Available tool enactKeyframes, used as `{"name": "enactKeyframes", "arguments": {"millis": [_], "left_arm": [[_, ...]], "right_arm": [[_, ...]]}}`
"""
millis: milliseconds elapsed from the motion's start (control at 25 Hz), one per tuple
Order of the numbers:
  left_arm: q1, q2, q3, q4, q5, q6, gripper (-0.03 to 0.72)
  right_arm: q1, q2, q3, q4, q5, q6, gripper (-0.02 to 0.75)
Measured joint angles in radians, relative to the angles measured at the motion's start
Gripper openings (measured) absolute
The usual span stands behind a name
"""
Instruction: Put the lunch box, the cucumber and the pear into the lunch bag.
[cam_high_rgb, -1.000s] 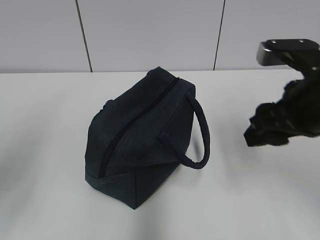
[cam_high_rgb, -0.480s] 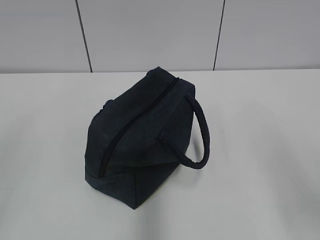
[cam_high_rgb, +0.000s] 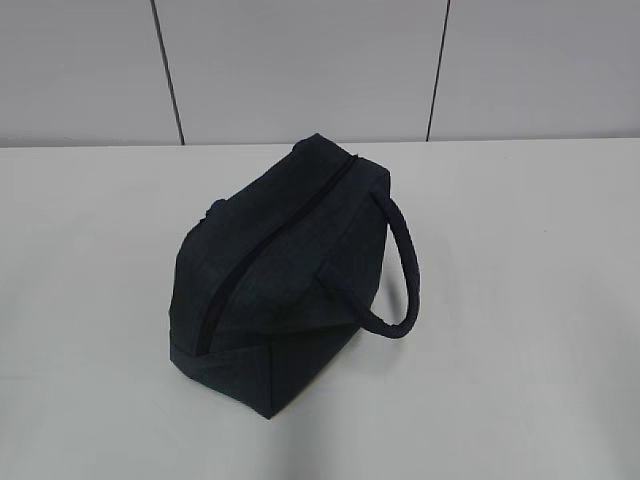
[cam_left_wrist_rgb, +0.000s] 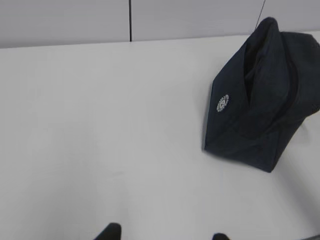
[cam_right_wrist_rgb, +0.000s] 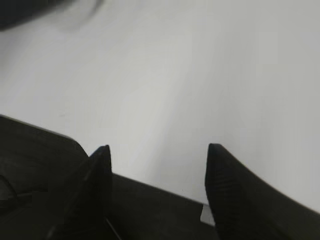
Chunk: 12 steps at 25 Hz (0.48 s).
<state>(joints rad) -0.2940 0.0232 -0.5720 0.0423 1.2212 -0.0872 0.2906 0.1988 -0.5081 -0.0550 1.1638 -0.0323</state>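
Observation:
The dark navy lunch bag (cam_high_rgb: 285, 275) stands on the white table in the middle of the exterior view, its zipper closed along the top and its looped handle (cam_high_rgb: 400, 265) hanging to the right. It also shows in the left wrist view (cam_left_wrist_rgb: 262, 100) at the upper right, with a small white logo on its end. The lunch box, the cucumber and the pear are out of view. My left gripper (cam_left_wrist_rgb: 162, 235) is open and empty, high over bare table left of the bag. My right gripper (cam_right_wrist_rgb: 157, 155) is open and empty above the table's front edge. Neither arm shows in the exterior view.
The white table (cam_high_rgb: 520, 330) reaches back to a grey panelled wall (cam_high_rgb: 300, 60). In the right wrist view a dark surface (cam_right_wrist_rgb: 150, 210) lies below the table's edge, and a dark corner, perhaps the bag, shows at the top left.
The right arm, at the right edge of the exterior view one second ago, has withdrawn out of that view. The bag has not moved.

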Motion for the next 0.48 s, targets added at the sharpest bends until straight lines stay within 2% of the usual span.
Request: {"name": "enactKeyframes", "arguments": {"millis": [240, 480], "left_arm": [[0.000, -0.036, 0.026, 0.000, -0.072, 0.009, 0.331], [0.000, -0.036, 0.042, -0.004, -0.100, 0.014, 0.330]], "right_arm": [[0.000, -0.206, 0.013, 0.002, -0.008, 0.000, 0.463], [0.000, -0.215, 0.013, 0.004, -0.011, 0.002, 0.462]]}}
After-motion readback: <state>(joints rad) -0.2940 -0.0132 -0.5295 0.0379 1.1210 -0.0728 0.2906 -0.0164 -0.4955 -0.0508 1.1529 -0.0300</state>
